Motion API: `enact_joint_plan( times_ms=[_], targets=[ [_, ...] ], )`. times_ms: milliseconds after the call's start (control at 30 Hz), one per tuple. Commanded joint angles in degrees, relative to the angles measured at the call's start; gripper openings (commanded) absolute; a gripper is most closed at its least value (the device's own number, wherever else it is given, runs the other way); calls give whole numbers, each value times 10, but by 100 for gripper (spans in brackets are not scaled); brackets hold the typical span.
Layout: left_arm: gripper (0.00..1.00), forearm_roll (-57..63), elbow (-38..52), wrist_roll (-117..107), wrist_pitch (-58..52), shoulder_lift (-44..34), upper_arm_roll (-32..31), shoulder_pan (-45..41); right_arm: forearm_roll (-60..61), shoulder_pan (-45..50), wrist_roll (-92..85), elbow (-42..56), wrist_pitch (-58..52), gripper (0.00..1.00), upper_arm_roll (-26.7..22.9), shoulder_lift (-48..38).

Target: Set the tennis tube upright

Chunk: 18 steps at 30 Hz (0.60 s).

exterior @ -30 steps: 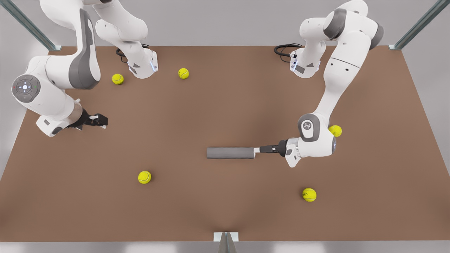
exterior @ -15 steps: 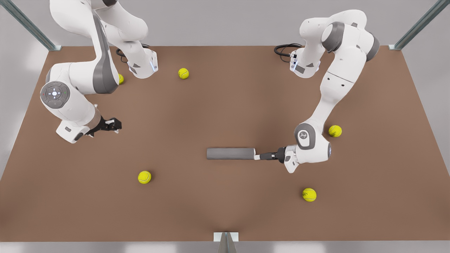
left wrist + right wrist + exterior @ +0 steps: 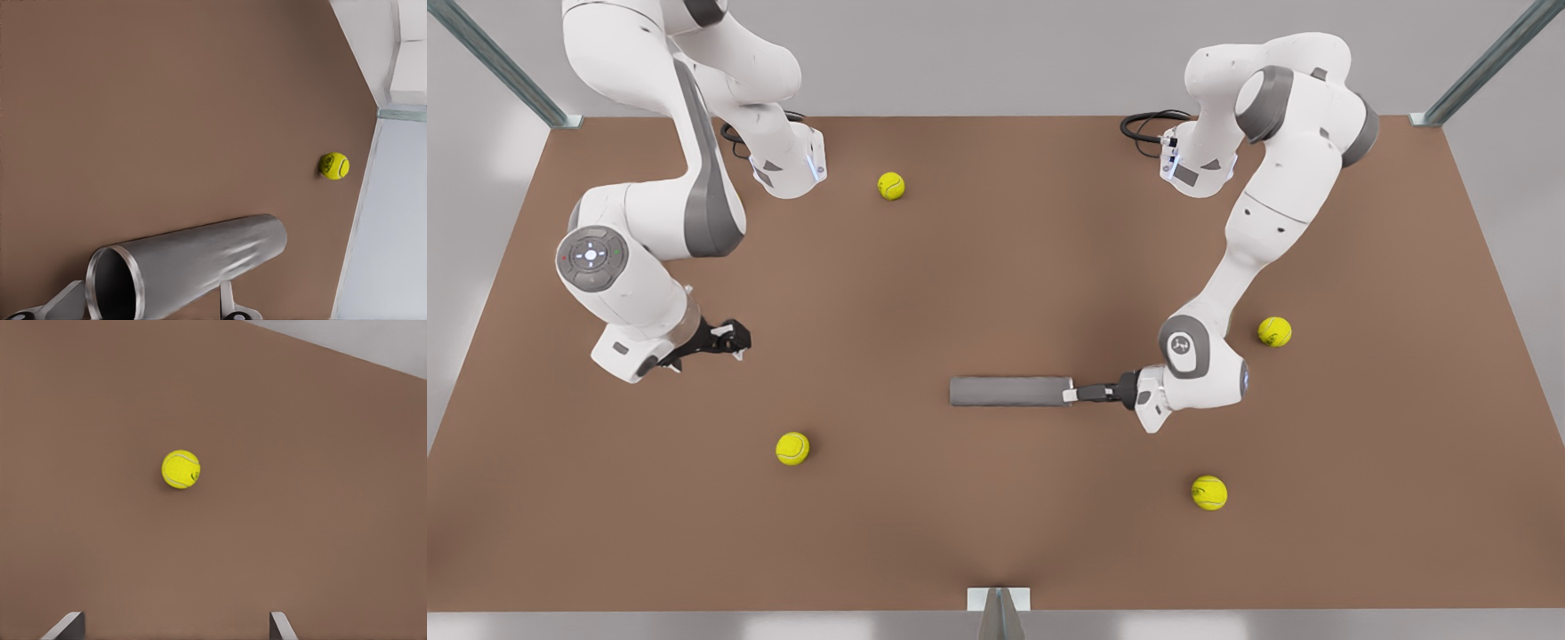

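The tennis tube [image 3: 1009, 391] is a grey cylinder lying flat near the table's middle, along the front view's left-right line. Its silvery-rimmed open end [image 3: 113, 283] faces my left wrist camera. My left gripper [image 3: 1073, 393] is at that end, on the front view's right. It is open, with one finger [image 3: 67, 303] on each side of the rim. My right gripper [image 3: 734, 339] hovers open over bare table at the front view's left, far from the tube. Its fingertips [image 3: 67, 623] stand wide apart with nothing between them.
Several yellow-green tennis balls lie loose on the brown table [image 3: 996, 267]: one at the back [image 3: 890, 186], one behind the left arm [image 3: 1274, 332], two toward the front [image 3: 792, 448] [image 3: 1209, 492]. A ball [image 3: 181, 469] lies ahead of my right gripper. The arm bases stand at the back.
My left gripper slid toward the front view's left until its fingers straddle the tube's end. My right arm swung toward the table's middle and front, covering a ball at the back.
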Motion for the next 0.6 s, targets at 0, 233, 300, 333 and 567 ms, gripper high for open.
enact_joint_plan(
  times_ms=[0,233,300,333,567],
  targets=[
    [96,-10,0,1,0,0,0,0,0,0,0,0,0,100,0,2],
    [96,-39,2,25,-1,6,-1,-1,0,1,0,-1,4,100,1,3],
    [96,-47,2,26,-1,6,-8,-1,0,1,1,-2,4,100,1,3],
    [96,-49,2,26,-1,6,-8,-1,0,1,1,-3,4,100,1,3],
    [96,-76,5,45,0,16,-8,-12,0,1,1,-2,5,100,1,6]
  ],
)
